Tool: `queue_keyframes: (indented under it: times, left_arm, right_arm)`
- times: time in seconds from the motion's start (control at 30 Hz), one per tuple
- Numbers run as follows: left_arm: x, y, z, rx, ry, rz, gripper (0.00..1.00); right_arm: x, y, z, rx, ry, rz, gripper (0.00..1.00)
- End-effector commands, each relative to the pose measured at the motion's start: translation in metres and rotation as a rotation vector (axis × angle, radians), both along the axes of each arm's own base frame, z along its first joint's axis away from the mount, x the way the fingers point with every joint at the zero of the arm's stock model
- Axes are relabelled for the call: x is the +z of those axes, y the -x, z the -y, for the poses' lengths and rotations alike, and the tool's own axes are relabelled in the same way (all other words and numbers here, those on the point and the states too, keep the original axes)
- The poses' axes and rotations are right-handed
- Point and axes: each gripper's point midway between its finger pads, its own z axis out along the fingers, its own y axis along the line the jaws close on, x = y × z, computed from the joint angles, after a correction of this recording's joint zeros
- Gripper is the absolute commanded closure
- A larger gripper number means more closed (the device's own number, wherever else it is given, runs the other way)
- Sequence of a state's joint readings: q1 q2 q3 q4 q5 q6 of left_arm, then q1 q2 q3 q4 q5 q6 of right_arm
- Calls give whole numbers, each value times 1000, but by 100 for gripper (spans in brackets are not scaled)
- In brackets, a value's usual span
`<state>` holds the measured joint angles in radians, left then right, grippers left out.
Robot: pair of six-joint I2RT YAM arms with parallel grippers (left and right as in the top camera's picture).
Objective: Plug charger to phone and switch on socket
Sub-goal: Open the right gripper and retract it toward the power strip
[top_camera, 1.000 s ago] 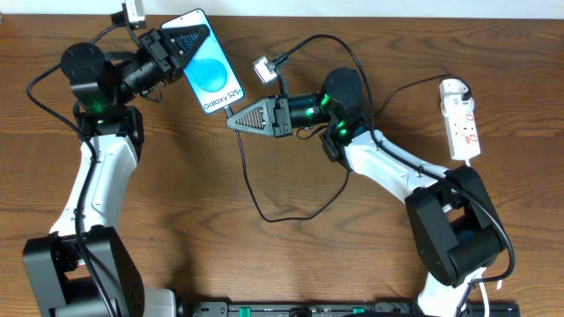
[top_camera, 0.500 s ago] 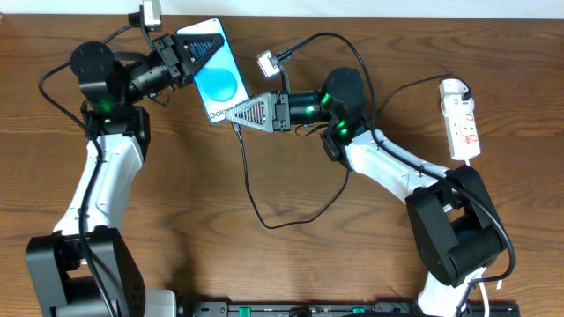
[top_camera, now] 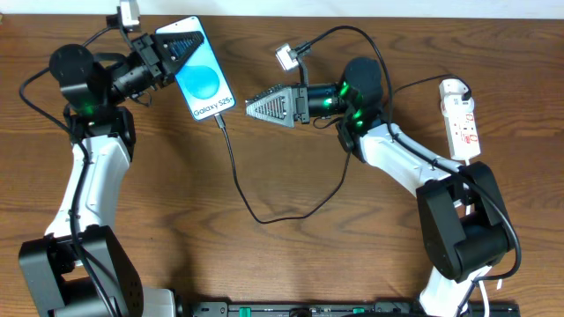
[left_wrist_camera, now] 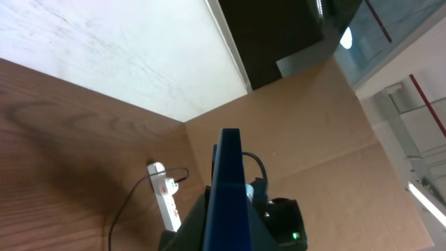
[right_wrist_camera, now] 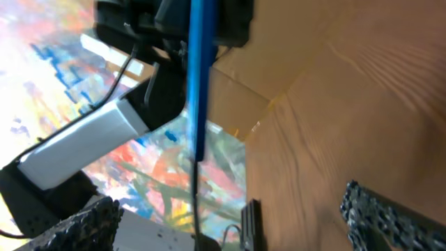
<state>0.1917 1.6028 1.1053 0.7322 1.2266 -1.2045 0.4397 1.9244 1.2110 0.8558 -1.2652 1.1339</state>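
The left fingers (top_camera: 182, 41) clamp the phone (top_camera: 203, 81), charger (top_camera: 233, 172) seemingly plugged in, while the right fingers (top_camera: 269, 106) gape empty, pointing away from the socket (top_camera: 461, 119) lying front-to-back on the bench (top_camera: 352, 255) behind that nearer right arm.

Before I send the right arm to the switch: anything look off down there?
Nothing damaged or spilled. Only oddity: the phone sits clamped in the left gripper, seemingly lifted, with the charger trailing from its lower edge. The right gripper is open, empty.
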Motion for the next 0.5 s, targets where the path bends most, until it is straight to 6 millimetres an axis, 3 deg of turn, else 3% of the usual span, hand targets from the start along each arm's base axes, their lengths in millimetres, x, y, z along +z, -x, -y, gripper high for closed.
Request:
queue_keyframes:
  times: [0.0,0.23,0.47]
  left_arm:
    - [13,7,-1,-15,-9,36,93]
    - [13,7,-1,-16,-9,36,93]
    - [12,10,1,-37,-14,36,93]
  right_arm:
    - [-18,-5,1,1,34,22,1]
    - [-91,-32,7,-205,270,-125,1]
    - [-152,-55,45,-427,532,-223,1]
